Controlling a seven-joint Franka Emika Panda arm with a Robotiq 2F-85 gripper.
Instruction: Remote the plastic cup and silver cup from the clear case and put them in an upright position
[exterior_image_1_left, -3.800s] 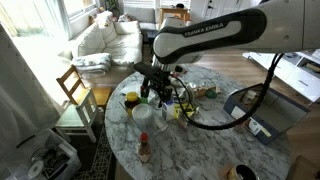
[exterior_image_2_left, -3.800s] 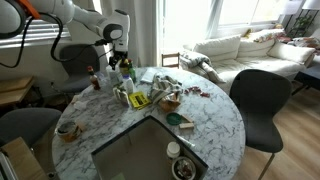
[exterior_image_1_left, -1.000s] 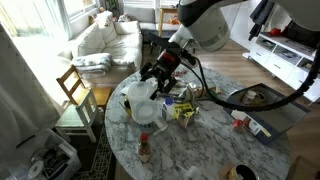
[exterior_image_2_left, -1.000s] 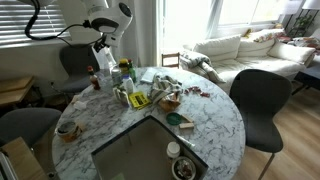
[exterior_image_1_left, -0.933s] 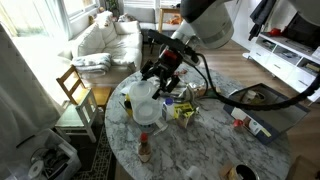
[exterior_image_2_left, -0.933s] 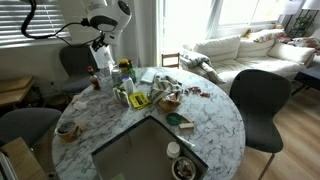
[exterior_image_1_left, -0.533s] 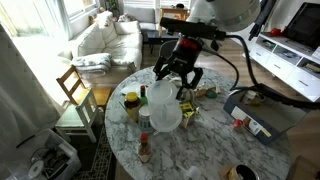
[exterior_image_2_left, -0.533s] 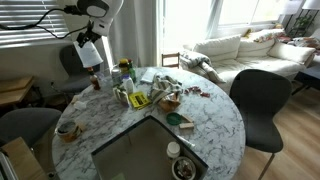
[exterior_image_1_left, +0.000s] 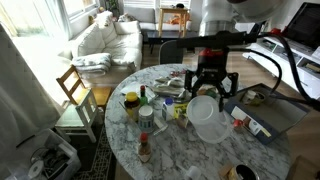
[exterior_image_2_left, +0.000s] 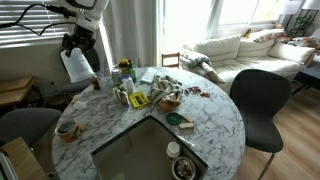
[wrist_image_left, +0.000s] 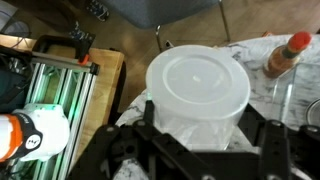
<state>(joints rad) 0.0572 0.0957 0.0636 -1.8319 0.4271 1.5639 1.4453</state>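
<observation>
- Gripper (exterior_image_1_left: 211, 92): grasping the case (exterior_image_1_left: 207, 118). The jaws stand wide, one on each side of the wall; nothing else supports the case.
- Case position: in the air, clear of the table (exterior_image_1_left: 190, 158). In an exterior view it hangs at 6 o'clock from the gripper, touching it, above the table at 3 o'clock from the bottles (exterior_image_1_left: 140, 105).
- In an exterior view the gripper (exterior_image_2_left: 76, 47) and case (exterior_image_2_left: 75, 66) show at 9 o'clock from the table clutter, over or just past the table (exterior_image_2_left: 215, 120) rim; which of the two cannot be told.
- Case attitude: tilted, not level. In an exterior view one round face is turned partly toward the camera. In the wrist view a flat round face of the case (wrist_image_left: 197, 88) is turned toward the wrist, at 12 o'clock from the dark gripper parts along the bottom edge.
- Axis: judged to lie nearer vertical than horizontal, pointing away from the wrist.
- Silver cup: not visible in any view. A small clear plastic cup shows on the table, at the near edge. Whether the silver cup is inside the case cannot be told through the cloudy wall.
- Key relation for the next move: the case is between the jaws, so contents follow its tilt. Judged requirement: a bare table area under the mouth before any further tipping.
- Risk, judged: a cup sliding out could roll off the table edge.
</observation>
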